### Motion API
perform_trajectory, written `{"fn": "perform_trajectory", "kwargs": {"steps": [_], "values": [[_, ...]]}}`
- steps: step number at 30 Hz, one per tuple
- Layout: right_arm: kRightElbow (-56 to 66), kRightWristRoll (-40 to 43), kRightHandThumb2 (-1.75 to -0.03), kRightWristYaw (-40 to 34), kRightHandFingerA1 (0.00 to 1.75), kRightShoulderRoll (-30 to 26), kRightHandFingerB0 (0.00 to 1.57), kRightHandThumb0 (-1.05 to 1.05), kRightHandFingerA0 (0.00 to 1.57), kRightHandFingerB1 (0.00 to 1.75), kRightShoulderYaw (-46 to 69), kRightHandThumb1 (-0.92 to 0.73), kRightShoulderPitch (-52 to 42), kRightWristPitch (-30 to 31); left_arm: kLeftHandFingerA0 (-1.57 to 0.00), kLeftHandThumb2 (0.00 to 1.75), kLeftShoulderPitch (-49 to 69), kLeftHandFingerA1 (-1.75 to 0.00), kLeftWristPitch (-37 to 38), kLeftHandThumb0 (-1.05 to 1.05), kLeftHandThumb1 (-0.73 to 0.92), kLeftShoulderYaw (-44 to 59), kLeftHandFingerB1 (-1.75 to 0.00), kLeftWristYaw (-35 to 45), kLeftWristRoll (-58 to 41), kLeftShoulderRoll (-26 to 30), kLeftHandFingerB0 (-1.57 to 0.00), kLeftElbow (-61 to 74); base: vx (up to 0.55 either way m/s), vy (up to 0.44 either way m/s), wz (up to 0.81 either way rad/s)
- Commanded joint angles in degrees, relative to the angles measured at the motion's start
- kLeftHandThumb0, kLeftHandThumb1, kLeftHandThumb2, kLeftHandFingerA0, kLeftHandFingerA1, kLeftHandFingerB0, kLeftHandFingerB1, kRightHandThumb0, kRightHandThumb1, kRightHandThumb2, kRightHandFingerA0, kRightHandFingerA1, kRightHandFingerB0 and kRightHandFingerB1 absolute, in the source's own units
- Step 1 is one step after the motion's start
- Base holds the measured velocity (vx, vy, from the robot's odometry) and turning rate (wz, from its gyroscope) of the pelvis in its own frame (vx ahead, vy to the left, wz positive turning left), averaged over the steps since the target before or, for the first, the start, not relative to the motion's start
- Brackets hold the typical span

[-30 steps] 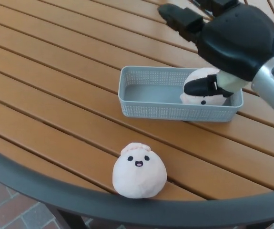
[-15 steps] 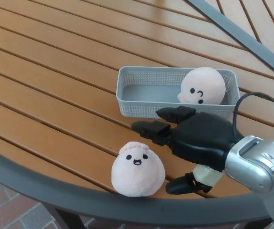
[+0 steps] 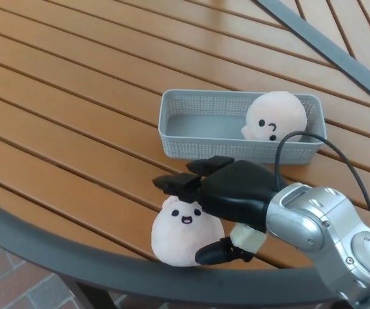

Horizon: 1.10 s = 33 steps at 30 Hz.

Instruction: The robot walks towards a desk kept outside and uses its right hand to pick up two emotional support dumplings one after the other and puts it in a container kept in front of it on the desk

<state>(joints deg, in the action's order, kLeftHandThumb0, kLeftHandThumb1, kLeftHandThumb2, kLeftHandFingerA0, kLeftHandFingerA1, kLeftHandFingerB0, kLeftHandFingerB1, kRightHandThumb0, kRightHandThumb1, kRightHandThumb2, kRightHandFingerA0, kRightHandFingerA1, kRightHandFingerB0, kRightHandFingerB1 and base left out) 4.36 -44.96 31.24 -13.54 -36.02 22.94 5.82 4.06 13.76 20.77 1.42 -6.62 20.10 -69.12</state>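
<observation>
Two plush dumplings on a slatted wooden counter (image 3: 75, 96) with a dark rounded rim, seen from above.

Item one — dumpling in the container (image 3: 276, 116): pale pink, small black face marks, sitting at the right end of the grey mesh container (image 3: 197, 138). It rises above the container's wall. The left part of the container holds nothing else.

Item two — dumpling near the rim (image 3: 183, 233): pale pink, smiling face turned toward the viewer, resting on the counter close to its near edge, in front of the container and apart from it.

Item three — right robot hand (image 3: 212, 209): black, coming in from the lower right on a silver forearm (image 3: 326, 232). Its two thick fingers (image 3: 175, 183) reach over the top of the near dumpling, and the thumb (image 3: 218, 252) lies low against its right side. The fingers are spread around the plush and not visibly squeezed in; whether the grip is firm I cannot tell. A black cable (image 3: 313, 145) loops up from the wrist, crossing the container's right end.

The left robot hand does not show.
</observation>
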Motion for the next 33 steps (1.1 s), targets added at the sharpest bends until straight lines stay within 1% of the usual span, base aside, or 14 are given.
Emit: {"fn": "perform_trajectory", "kwargs": {"steps": [1,7,13,14,15,16,20,23,24,28,29,31,32,33], "values": [[-2.31,-0.57,-1.01,-4.42,0.07,3.62,0.0,-1.05,0.0,0.05,0.26,-0.64,0.83,0.88,-0.84,0.55,-0.06,-0.65,2.13,-0.3,0.52,0.03,-0.53,-0.2,-0.22,0.33,-0.76,-0.28,0.0,0.0,0.0],[-0.47,-3.76,-0.99,-1.87,0.09,4.17,0.0,-1.05,0.0,0.09,-2.77,-0.62,-1.0,2.42,-0.86,0.56,-0.51,-0.69,2.06,-0.3,0.52,-0.3,-0.54,-0.04,0.05,0.5,-0.81,-0.17,0.0,0.0,0.0],[-1.66,-8.69,-0.92,1.53,0.15,1.18,0.0,-0.97,0.0,0.12,-6.57,-0.56,-1.27,4.22,-0.86,0.56,-0.77,-0.68,1.94,-0.3,0.53,-0.31,-0.54,0.49,-0.17,0.44,-0.81,-0.22,0.0,0.0,0.0],[-2.28,-10.16,-0.71,3.01,0.0,1.03,0.05,-0.76,0.0,0.14,-7.21,-0.45,-0.89,5.69,-0.85,0.56,-0.93,-0.66,1.86,-0.3,0.53,-0.26,-0.53,0.49,-0.24,0.42,-0.79,-0.32,0.0,0.0,0.0],[-2.96,-11.87,-0.71,4.82,0.0,0.9,0.05,-0.76,0.0,0.14,-8.0,-0.45,-0.41,7.56,-0.85,0.56,-1.09,-0.66,1.81,-0.3,0.53,-0.22,-0.53,0.51,-0.29,0.42,-0.79,-0.45,0.0,0.0,0.0],[-3.89,-12.46,-0.68,4.71,0.11,0.86,0.0,-0.68,0.0,0.2,-8.32,-0.35,-0.27,8.01,-0.85,0.56,-1.2,-0.67,1.85,-0.3,0.52,-0.26,-0.53,0.41,-0.23,0.43,-0.78,-0.41,0.0,0.0,0.0],[-5.18,-14.39,-0.62,6.73,0.07,0.66,0.0,-0.66,0.0,0.21,-9.61,-0.3,0.63,9.12,-0.85,0.56,-1.43,-0.7,2.04,-0.31,0.53,-0.45,-0.54,0.05,0.0,0.45,-0.79,-0.19,0.0,0.0,0.0],[-5.27,-15.74,-0.62,8.84,0.07,0.61,0.0,-0.66,0.0,0.21,-10.58,-0.3,1.33,9.89,-0.85,0.56,-1.41,-0.7,2.13,-0.31,0.53,-0.61,-0.54,-0.06,0.15,0.53,-0.79,-0.09,0.0,0.0,0.0],[-5.17,-16.86,-0.67,8.91,0.13,0.27,0.14,-0.23,0.0,0.46,-11.28,-0.49,1.46,9.61,-0.86,0.56,-1.27,-0.72,2.36,-0.31,0.53,-0.79,-0.55,-0.03,0.27,0.5,-0.82,0.1,0.0,0.0,0.0],[-4.99,-18.68,-0.67,9.11,0.13,-0.22,0.14,-0.23,0.0,0.46,-12.35,-0.49,1.64,9.27,-0.86,0.56,-1.05,-0.72,2.7,-0.31,0.53,-1.12,-0.55,0.0,0.39,0.47,-0.82,0.43,0.0,0.0,0.0],[-5.42,-18.63,-0.88,4.6,0.56,-0.47,0.36,-0.14,0.06,0.48,-12.2,-0.53,0.76,7.71,-0.86,0.56,-1.06,-0.69,2.51,-0.32,0.53,-1.32,-0.54,-0.04,0.47,0.55,-0.79,0.6,0.0,0.0,0.0],[-6.07,-18.57,-0.88,-2.19,0.56,-0.84,0.36,-0.14,0.06,0.48,-11.92,-0.53,-0.59,5.32,-0.86,0.56,-1.09,-0.69,2.23,-0.32,0.53,-1.61,-0.54,-0.08,0.59,0.66,-0.79,0.85,0.0,0.0,0.0],[-6.09,-18.62,-0.88,-2.24,0.56,-0.82,0.36,-0.14,0.06,0.48,-11.9,-0.53,-0.61,5.29,-0.86,0.56,-1.08,-0.69,2.22,-0.32,0.53,-1.65,-0.54,-0.09,0.56,0.67,-0.79,0.86,0.0,0.0,0.0],[-7.25,-19.19,-0.69,-7.7,0.76,-1.66,0.7,-0.24,0.65,0.55,-12.46,-0.66,-0.64,2.38,-0.85,0.56,-0.98,-0.69,2.38,-0.33,0.53,-1.65,-0.55,0.09,0.4,0.67,-0.82,0.88,0.0,0.0,0.0]]}}
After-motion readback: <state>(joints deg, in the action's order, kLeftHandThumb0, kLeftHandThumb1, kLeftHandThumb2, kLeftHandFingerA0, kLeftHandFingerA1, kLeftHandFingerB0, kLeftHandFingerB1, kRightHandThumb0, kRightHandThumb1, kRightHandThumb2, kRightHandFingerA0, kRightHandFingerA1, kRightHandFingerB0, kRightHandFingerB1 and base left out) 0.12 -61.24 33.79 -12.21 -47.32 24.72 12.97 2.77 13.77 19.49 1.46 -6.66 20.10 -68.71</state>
